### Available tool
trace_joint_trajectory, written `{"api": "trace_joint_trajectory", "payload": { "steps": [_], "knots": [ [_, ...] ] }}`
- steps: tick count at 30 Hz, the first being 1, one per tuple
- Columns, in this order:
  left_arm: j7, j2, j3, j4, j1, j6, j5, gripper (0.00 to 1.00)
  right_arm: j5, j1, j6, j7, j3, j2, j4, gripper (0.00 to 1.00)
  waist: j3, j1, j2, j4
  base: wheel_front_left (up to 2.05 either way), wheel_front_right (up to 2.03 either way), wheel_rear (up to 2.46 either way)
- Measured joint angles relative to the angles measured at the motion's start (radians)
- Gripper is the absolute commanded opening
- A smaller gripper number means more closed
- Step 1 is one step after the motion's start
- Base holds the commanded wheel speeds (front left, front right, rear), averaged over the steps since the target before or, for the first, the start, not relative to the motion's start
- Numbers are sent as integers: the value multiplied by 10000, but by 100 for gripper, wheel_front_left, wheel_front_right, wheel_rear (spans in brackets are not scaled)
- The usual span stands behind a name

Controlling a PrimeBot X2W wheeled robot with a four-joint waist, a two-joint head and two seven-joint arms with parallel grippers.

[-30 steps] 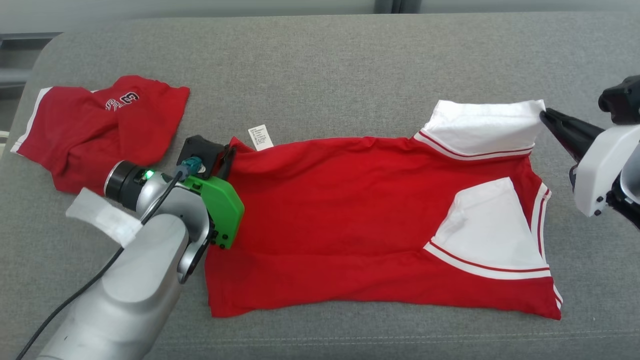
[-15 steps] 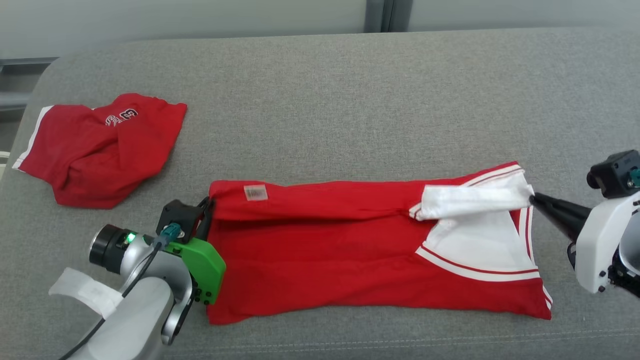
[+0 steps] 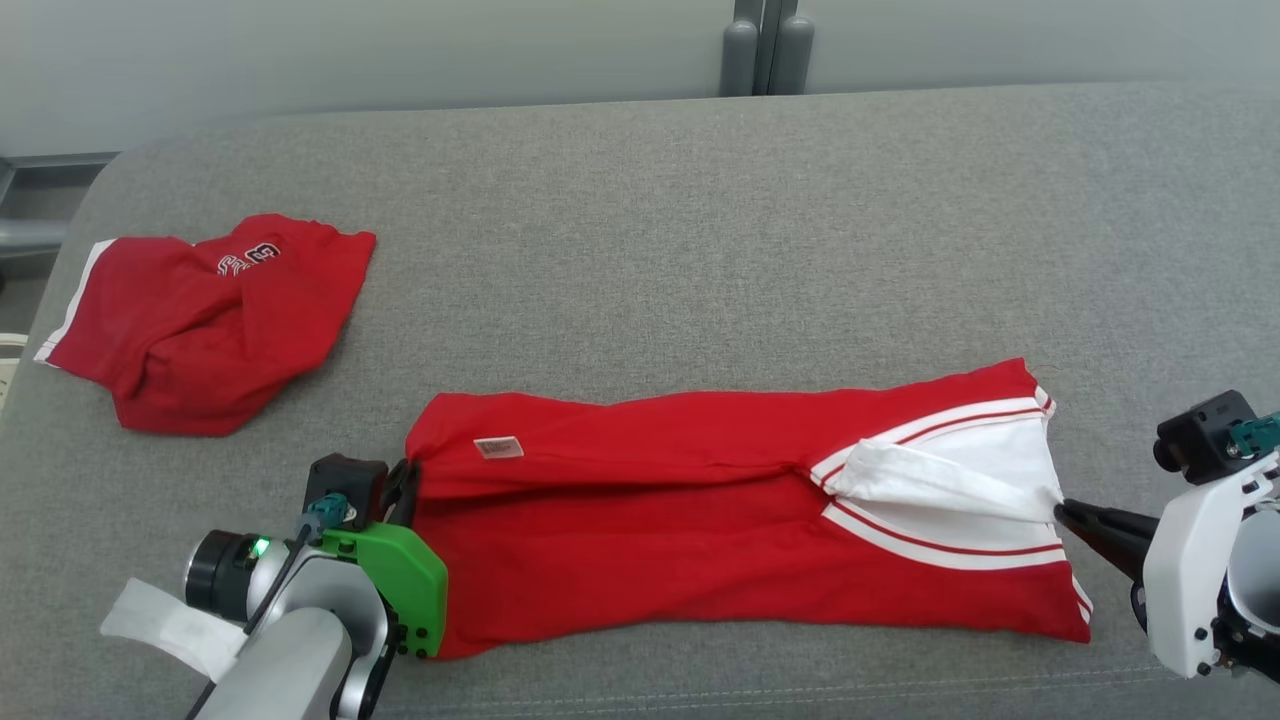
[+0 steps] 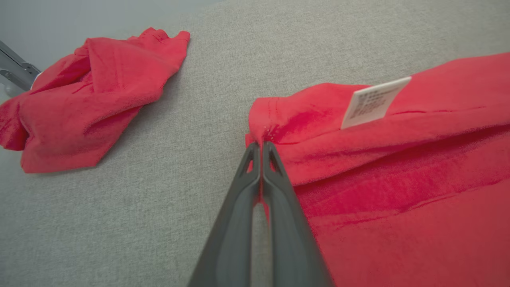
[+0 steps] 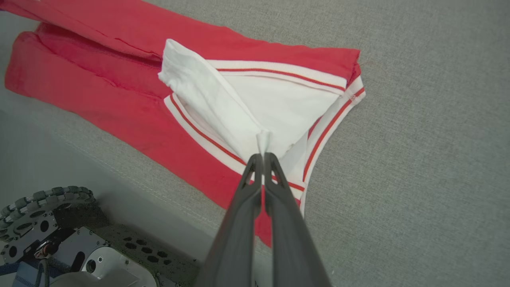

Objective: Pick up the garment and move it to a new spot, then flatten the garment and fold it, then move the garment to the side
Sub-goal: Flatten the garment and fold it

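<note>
Pinching the red garment (image 3: 640, 530) at both ends, the two pincers are closed tight on cloth. The left pincer (image 4: 261, 144) has its two dark fingers pressed together on a red corner at the garment's edge. Just past its tips and a bit to their right, in the left wrist view, a small white label (image 4: 374, 101) sits on a fold of red cloth. The right pincer (image 5: 263, 156) is clamped on the tip of a white flap (image 5: 215, 95). The flap stretches away from its fingers over the white and striped part. The garment lies long and folded between the two pincers on the grey cushion (image 3: 640, 220). Out past the left pincer, well apart from it, a crumpled red cloth (image 3: 210, 320) lies in a heap.
</note>
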Motion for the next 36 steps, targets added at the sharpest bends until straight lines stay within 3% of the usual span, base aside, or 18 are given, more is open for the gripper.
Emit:
{"api": "trace_joint_trajectory", "payload": {
  "steps": [9,10,11,12,20,25,31,36],
  "knots": [
    [138,-98,48,88,388,161,-330,0,-219,583,0,412,-155,395,-81,0,-187,0,0,-17,0,0,0],
    [161,-105,58,100,420,161,-351,23,-219,672,-2,477,-151,435,-67,0,-196,0,0,-14,0,0,0],
    [186,-123,73,113,459,161,-435,67,-219,751,0,520,-153,508,-52,45,-208,0,0,-9,0,0,0],
    [238,-138,67,117,493,161,-468,100,-245,815,-2,520,-157,569,-52,100,-221,0,0,-1,0,0,0],
    [199,-182,307,67,988,382,-867,100,-694,1038,-2,240,-330,965,-35,100,-460,0,0,27,0,0,0],
    [-587,-144,821,-378,1381,556,-1227,100,-1156,1132,-2,-527,-587,1390,226,100,-723,0,0,57,0,0,0],
    [-1712,-134,1363,-1200,1803,585,-1396,100,-1825,1343,-2,-1950,-1340,2489,794,100,-1066,0,0,148,0,0,0],
    [-2052,-213,2038,-2046,2093,604,-1294,100,-2569,1527,-6,-3057,-2328,3814,1352,100,-1296,0,0,263,0,0,0]
  ]
}}
